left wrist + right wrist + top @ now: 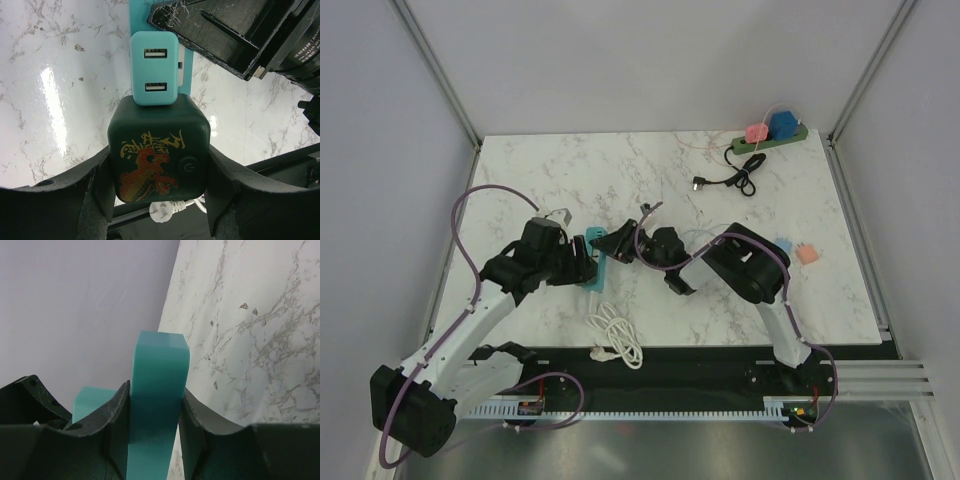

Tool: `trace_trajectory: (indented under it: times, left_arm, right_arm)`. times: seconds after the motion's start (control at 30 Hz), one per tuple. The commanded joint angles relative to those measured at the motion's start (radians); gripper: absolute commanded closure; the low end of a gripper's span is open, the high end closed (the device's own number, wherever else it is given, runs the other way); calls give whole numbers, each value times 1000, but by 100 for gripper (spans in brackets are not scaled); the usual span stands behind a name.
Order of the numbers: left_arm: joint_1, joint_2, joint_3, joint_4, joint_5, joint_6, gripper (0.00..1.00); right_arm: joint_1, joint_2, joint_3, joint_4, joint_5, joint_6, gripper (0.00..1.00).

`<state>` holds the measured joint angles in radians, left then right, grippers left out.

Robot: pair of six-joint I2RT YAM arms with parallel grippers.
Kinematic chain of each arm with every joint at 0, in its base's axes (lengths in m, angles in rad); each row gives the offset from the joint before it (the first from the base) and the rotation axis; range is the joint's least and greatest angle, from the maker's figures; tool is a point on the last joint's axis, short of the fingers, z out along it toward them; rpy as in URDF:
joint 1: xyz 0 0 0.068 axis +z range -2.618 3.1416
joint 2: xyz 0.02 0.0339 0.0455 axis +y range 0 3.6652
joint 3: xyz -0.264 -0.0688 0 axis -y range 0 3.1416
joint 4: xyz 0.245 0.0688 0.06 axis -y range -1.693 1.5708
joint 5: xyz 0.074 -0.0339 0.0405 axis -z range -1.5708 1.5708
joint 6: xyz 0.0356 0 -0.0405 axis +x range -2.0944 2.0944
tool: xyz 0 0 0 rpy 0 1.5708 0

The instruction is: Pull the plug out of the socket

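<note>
A teal socket strip (597, 272) is held up above the marble table between the arms. A dark green plug cube (159, 150) with a red and gold dragon sits on it, right next to a teal two-port USB charger (154, 67). My left gripper (159, 185) is shut on the dark green plug, fingers pressed on both its sides; in the top view it (578, 258) is at the strip's left. My right gripper (155, 415) is shut on the strip's end (159, 385); in the top view it (612, 243) reaches in from the right.
The strip's white cord (618, 335) coils toward the near edge, its plug (165, 212) loose. A green power strip (770, 138) with pink and blue plugs lies at the back right, beside a black cable (735, 180). Small pink and blue adapters (802, 251) lie at right.
</note>
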<state>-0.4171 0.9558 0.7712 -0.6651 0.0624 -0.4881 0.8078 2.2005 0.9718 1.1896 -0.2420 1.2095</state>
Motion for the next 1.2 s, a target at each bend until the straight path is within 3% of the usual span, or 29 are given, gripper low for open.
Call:
trace_trajectory:
  times: [0.0,0.27,0.47,0.6,0.73,1.0,1.07,1.17]
  left_arm:
    - [27,-71,109,39,-43,38,98]
    - [18,69,178,-43,-19,46,98]
    - [-54,118,194,-77,-59,80,98]
    - [-54,86,204,-94,-195,51,98]
    - [-3,93,224,-157,-354,-13,98]
    - [254,237,175,-81,-158,-93,98]
    - [270,290,184,-45,-148,-99,98]
    - [271,414,235,-42,-164,-84,98]
  right_arm:
    - [-68,76,-88,-133,79,-198,100]
    - [25,-13,19,-546,347,-292,100]
    - [30,24,181,-809,382,-206,100]
    - [25,62,182,-682,275,-179,100]
    - [1,38,56,-483,251,-162,100]
    - [-39,68,-42,-222,101,-162,100]
    - [-41,96,-68,-92,64,-131,100]
    - [-36,96,-68,-84,60,-154,100]
